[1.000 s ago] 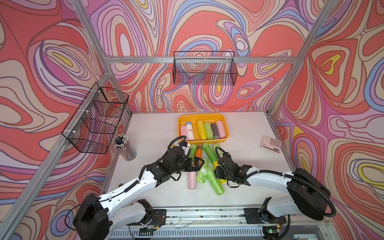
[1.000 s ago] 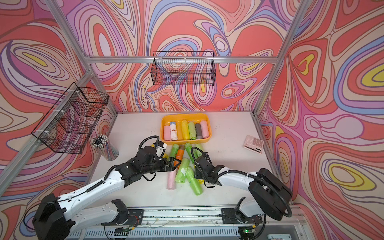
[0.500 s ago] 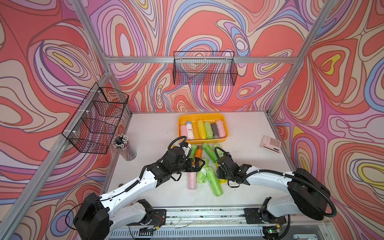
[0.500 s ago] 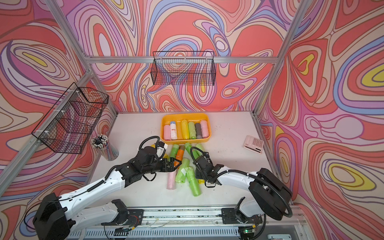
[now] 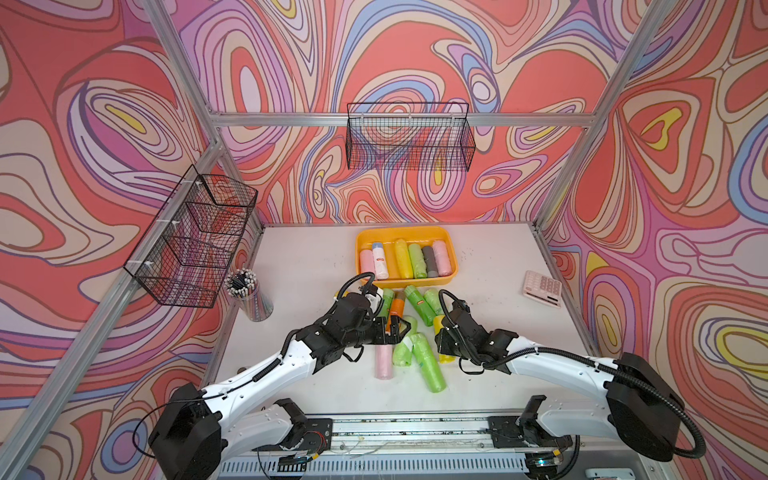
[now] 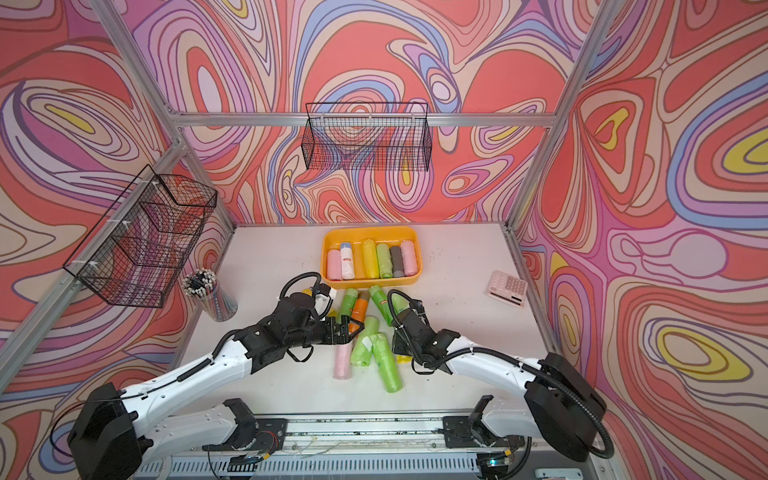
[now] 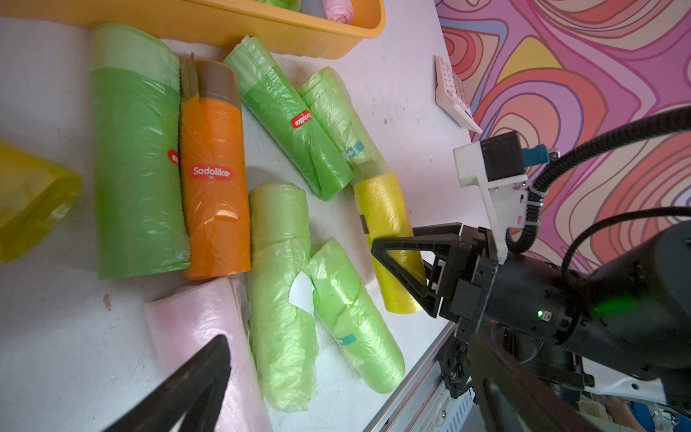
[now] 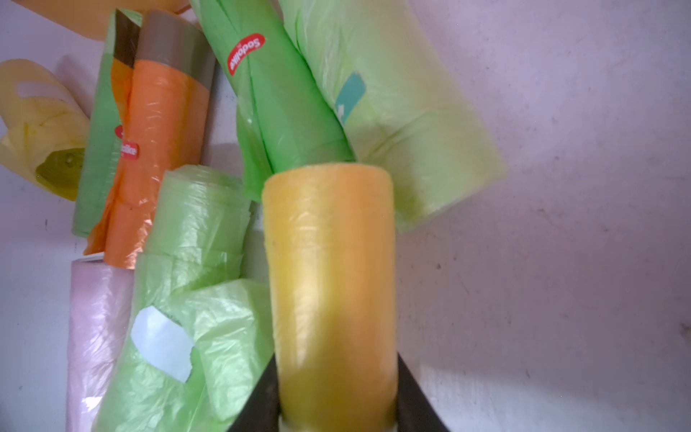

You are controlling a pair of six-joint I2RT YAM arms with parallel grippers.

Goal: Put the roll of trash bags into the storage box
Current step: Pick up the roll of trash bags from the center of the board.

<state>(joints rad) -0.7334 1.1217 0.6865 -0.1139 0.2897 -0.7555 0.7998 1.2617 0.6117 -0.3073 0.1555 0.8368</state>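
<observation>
At the right gripper (image 8: 336, 374): jaws closed snugly on the yellow roll of trash bags (image 8: 329, 262), one black finger down each side of its near end. Outside the storage box (image 5: 405, 232), that roll, lying at the side of the loose pile nearest the right arm, far end against the ends of a green roll (image 7: 291, 123) and a pale green roll (image 7: 336, 108). Hard to judge from these angles whether raised or resting on the white table (image 5: 311, 266); probably resting.

At the left gripper (image 5: 397, 329): jaws spread fully, nothing between them, hovering over the middle of the pile by the orange roll (image 7: 215, 179) and a pink roll (image 7: 202, 329).

Storage box at the back of the table, just beyond the pile, six rolls side by side inside. Pink calculator (image 5: 542, 287) off toward the right wall, well apart.
</observation>
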